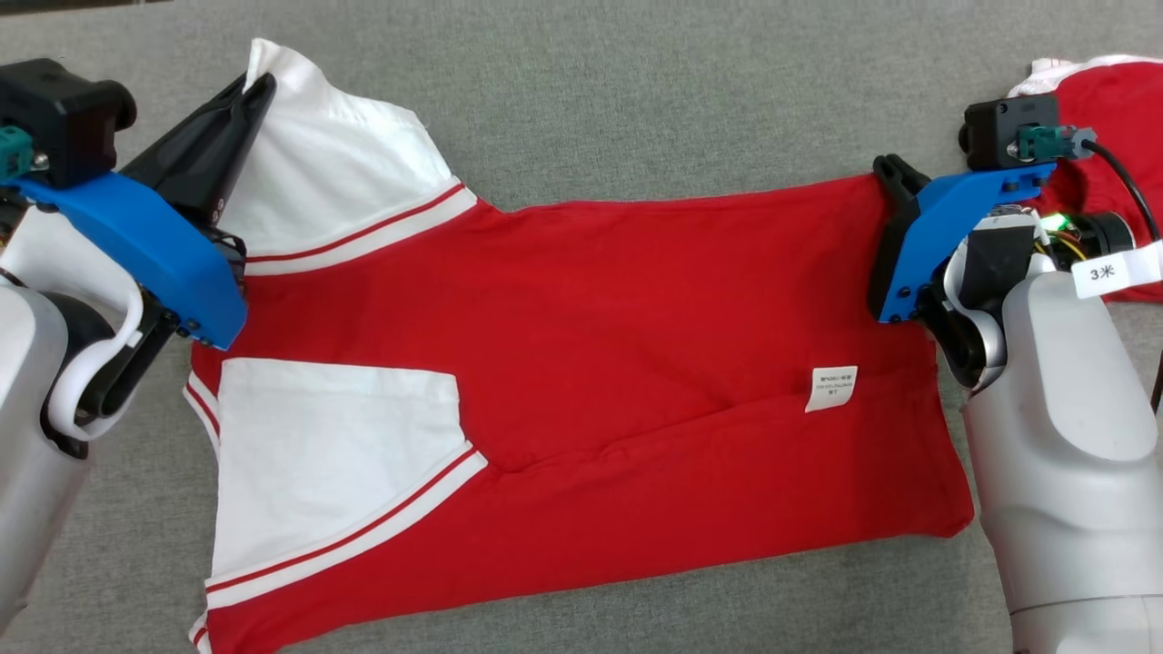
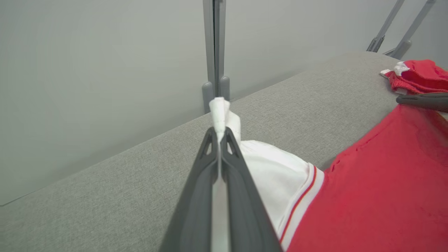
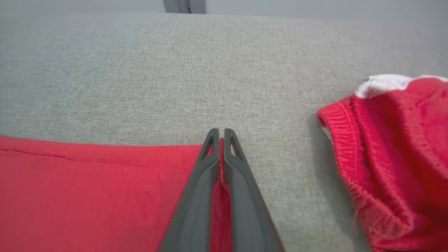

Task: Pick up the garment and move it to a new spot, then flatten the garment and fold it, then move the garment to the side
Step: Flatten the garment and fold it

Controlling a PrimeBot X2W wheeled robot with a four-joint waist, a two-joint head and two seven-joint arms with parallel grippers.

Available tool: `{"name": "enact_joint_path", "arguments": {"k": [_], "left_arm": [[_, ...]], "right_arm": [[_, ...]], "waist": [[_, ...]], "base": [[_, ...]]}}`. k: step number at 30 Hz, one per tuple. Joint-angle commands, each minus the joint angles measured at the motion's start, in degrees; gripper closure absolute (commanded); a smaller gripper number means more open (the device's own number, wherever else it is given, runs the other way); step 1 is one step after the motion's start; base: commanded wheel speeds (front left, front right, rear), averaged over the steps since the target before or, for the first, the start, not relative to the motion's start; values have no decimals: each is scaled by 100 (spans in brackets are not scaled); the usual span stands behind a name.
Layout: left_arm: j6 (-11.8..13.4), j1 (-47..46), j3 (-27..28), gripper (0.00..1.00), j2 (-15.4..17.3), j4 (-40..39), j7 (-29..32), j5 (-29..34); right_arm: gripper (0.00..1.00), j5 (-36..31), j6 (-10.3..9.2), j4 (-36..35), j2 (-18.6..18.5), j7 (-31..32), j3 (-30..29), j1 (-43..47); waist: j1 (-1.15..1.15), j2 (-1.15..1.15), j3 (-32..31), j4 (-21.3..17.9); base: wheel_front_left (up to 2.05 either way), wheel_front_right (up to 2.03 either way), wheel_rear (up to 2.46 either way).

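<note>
Forearms sit nearest, low left and low right, with the garment spread between them on the grey table.

Left: left hand is clamped on the tip of the far sleeve. In the left wrist view, white cloth pokes out past the closed fingers. Near sleeve lies flat and free.

Middle: red body lies sideways, shoulders left, hem right, mostly flat. One shallow crease runs along the near half, and a small white label shows near the hem.

Right: right hand is closed on the far hem corner. The right wrist view shows red cloth pinched between its fingers. Second red garment lies bunched further right, near that hand but apart from the hem.

Step, my read: flattening is about done and this is the start of the fold, with both hands gripping the far edge.

Next move needs:
- both hands lifting together, edge kept taut
- carrying the far edge toward the near edge, level
- right hand kept clear of the bunched garment
- release only once the edges line up
</note>
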Motion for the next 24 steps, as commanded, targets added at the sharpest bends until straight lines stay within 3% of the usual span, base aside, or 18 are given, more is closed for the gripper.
{"name": "enact_joint_path", "arguments": {"k": [1,9,13,18,24], "left_arm": [[-1,50,21,100,42,0,-93,-29],[21,811,15,100,9,-230,-920,-87],[156,1477,20,100,80,-480,-1365,-82],[398,2353,39,100,84,-687,-1912,-143],[492,3048,-91,100,-205,-376,-2391,-112]], "right_arm": [[100,38,1,-5,6,-85,24,-19],[100,387,1,-291,-52,-820,251,508],[100,601,1,-706,-131,-1097,235,1140],[100,742,1,-1310,-154,-1208,76,2057],[100,826,1,-1767,-69,-1161,-76,2847]], "waist": [[0,0,-57,-11],[0,0,-563,93],[0,0,-828,165],[0,0,-1090,236],[0,0,-1294,304]], "base": [[0,0,0],[0,0,0],[0,0,0],[0,0,0],[0,0,0]]}}
